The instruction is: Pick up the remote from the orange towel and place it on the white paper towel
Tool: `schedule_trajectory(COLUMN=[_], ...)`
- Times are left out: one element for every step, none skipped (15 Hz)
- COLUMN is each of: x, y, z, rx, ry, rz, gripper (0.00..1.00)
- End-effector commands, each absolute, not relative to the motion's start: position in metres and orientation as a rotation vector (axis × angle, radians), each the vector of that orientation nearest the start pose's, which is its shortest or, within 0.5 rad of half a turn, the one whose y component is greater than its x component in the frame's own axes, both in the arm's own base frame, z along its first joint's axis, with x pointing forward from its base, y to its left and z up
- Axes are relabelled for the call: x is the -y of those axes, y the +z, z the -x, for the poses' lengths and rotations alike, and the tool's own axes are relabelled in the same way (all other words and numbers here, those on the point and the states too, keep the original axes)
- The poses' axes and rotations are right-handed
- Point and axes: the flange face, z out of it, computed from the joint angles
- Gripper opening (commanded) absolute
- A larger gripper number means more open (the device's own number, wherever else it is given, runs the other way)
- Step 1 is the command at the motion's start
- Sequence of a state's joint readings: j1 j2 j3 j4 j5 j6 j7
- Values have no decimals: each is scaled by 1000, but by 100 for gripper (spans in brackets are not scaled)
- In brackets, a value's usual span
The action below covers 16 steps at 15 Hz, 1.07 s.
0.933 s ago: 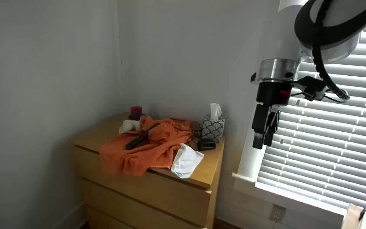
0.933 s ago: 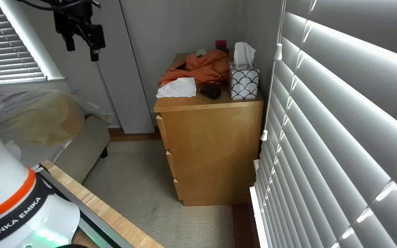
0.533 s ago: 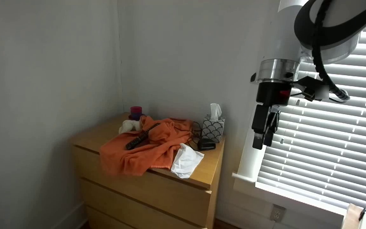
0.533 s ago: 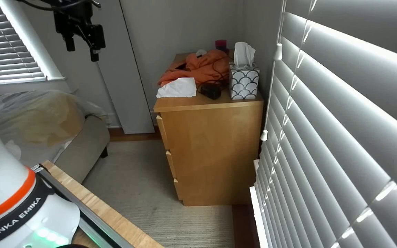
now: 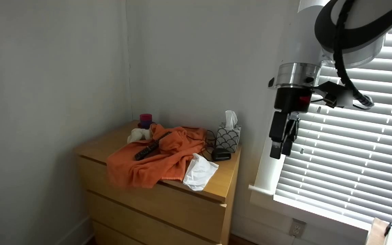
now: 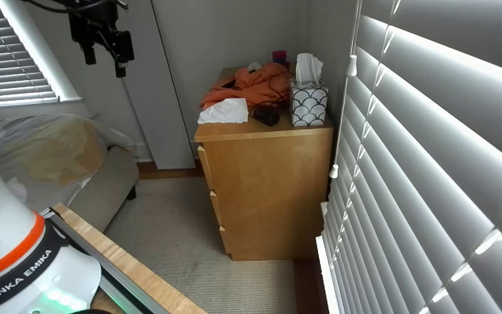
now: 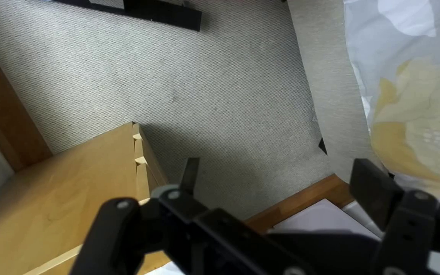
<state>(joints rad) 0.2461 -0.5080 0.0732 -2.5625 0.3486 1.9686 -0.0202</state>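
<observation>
Gripper (image 7: 279, 177) spread wide in free air, holding nothing; carpet (image 7: 220, 107) behind its gap in wrist view. White paper towel (image 5: 200, 172) on dresser (image 5: 155, 207), then remote (image 5: 147, 150) on orange towel (image 5: 128, 168): plain in an exterior view, unseen from wrist.

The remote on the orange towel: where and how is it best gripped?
Probably across the remote, on the nearer half of its length in an exterior view, coming down from above: it is long and slim, its upper face is exposed, and bunched folds of the orange towel crowd its farther half.
</observation>
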Motion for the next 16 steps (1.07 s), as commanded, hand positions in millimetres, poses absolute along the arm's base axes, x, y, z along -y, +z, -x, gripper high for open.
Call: schedule_trajectory(x=[-122, -115, -112, -108, -108, -110, -112, -117, -120, -127, -131, -134, -136, -142, -132, -135], y=[448, 460, 467, 476, 482, 487, 490, 491, 492, 489, 487, 482, 479, 475, 483, 479], z=[-388, -412, -426, -447, -465, -483, -500, -517, -530, -546, -559, -573, -585, -595, -569, -577], rx=[258, 263, 264, 265, 274, 291, 332, 391, 422, 471, 494, 493, 490, 508, 489, 492], ry=[96, 54, 17, -27, -72, -122, -154, -160, -170, -160, -168, -175, -185, -187, -188, -183], rz=[2863, 2873, 2869, 2877, 2877, 2899, 2919, 2932, 2950, 2961, 2979, 3016, 3045, 3038, 3013, 3013], gripper=[100, 100, 100, 100, 100, 100, 100, 100, 100, 100, 100, 100, 100, 100, 100, 100])
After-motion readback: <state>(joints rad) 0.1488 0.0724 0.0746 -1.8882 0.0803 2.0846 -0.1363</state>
